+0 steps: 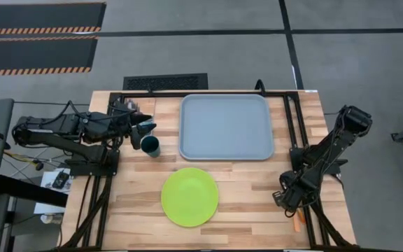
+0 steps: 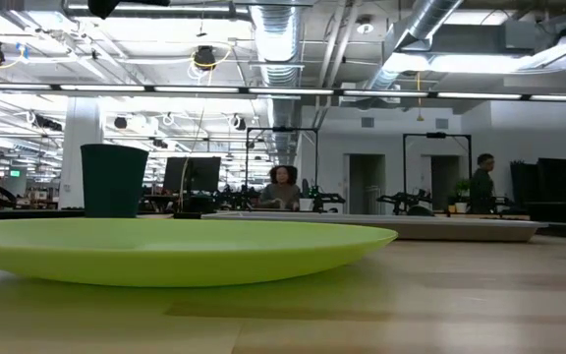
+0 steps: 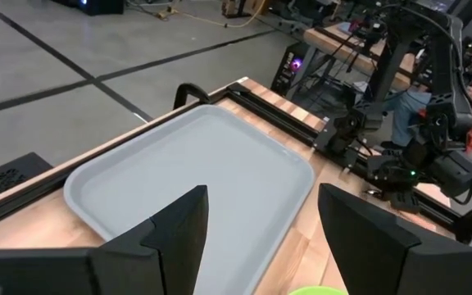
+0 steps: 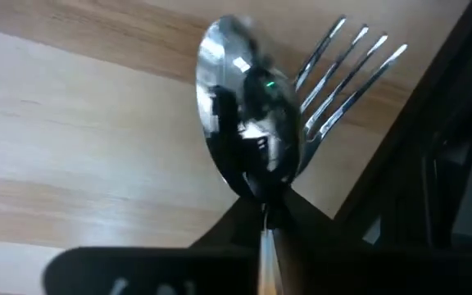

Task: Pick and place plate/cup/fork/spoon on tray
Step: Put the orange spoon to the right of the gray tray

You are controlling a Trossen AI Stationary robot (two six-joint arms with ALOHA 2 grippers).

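The grey-blue tray (image 1: 226,126) lies at the table's far middle. The lime-green plate (image 1: 189,197) lies flat near the front edge, and it also shows in the low view (image 2: 165,251). The teal cup (image 1: 150,145) stands upright left of the tray. My left gripper (image 1: 144,130) is open just beyond the cup, facing the tray (image 3: 195,164). My right gripper (image 1: 290,199) is at the right near corner, shut on the spoon (image 4: 248,123). The fork's tines (image 4: 347,70) show right behind the spoon's bowl. An orange handle end (image 1: 299,224) sticks out by the gripper. My right gripper pinches the spoon's neck (image 4: 262,190), just below the bowl, between its two shut fingers. The bowl sticks out past the fingertips, over the wooden table. I cannot tell whether the fork is also between the fingers, or whether the spoon is clear of the table.
Black frame rails run along the table's sides, one close to my right gripper (image 4: 441,164). My right arm (image 3: 408,147) shows beyond the tray in the left wrist view. People (image 2: 283,185) are in the room far behind the table.
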